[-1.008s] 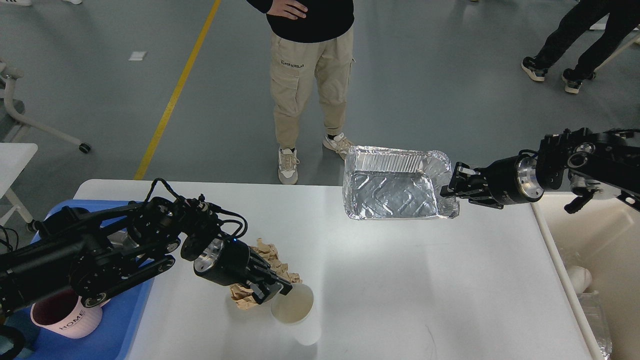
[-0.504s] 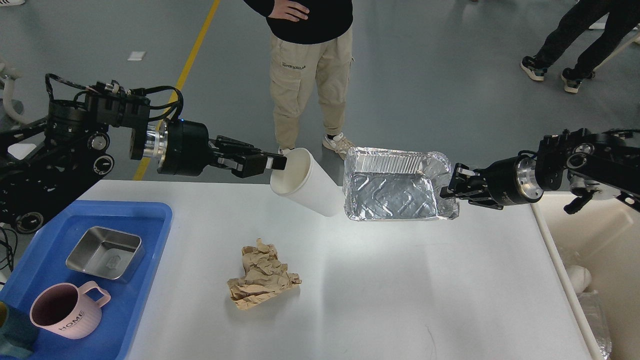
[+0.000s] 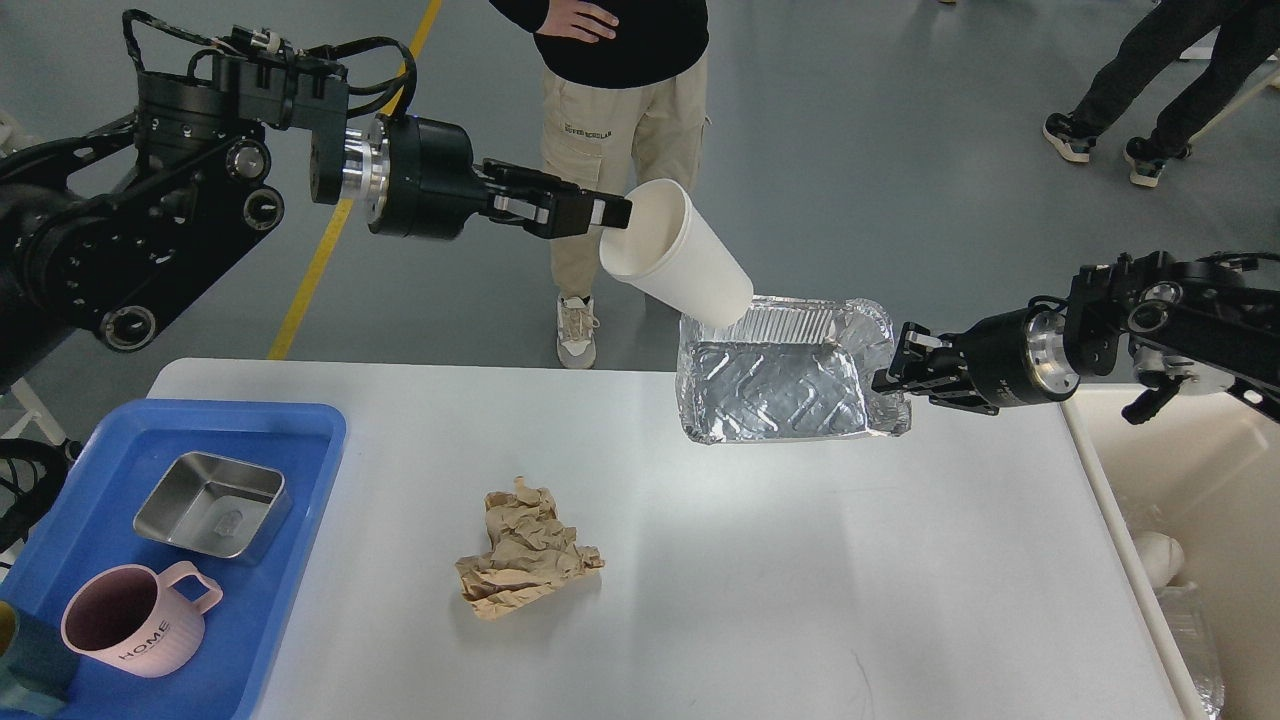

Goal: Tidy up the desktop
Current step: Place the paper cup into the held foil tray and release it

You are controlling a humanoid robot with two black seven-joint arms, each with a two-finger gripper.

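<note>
Up above the far edge of the desk (image 3: pixel 760 560), the left pincer (image 3: pixel 610 213) is clamped on the rim of a white paper cup (image 3: pixel 677 257), which is tilted with its open mouth toward the left and its base pointing down to the right. The base of the cup overlaps the far left corner of a foil tray (image 3: pixel 785 385); whether they touch cannot be told. Nothing can be seen inside the cup.

The right pincer (image 3: pixel 885 380) is clamped on the right wall of the foil tray, holding it tipped so that its shiny embossed floor faces the viewer. Nothing shows inside it.

The desk fills the near half of the view, white with rounded corners. A crumpled brown paper ball (image 3: pixel 525 553) lies on it, left of centre and well apart from both pincers.

At the near left, a blue tray (image 3: pixel 290 460) sits on the desk. It holds a square steel dish (image 3: pixel 212 505), with nothing loose in it, and nearer, a pink mug (image 3: pixel 130 620) marked HOME, upright with its handle to the right and a dark interior.

Along the right side stands a cream bin (image 3: pixel 1190 440), beside the desk edge, with pale and clear items lying in it that are hard to make out.
</note>
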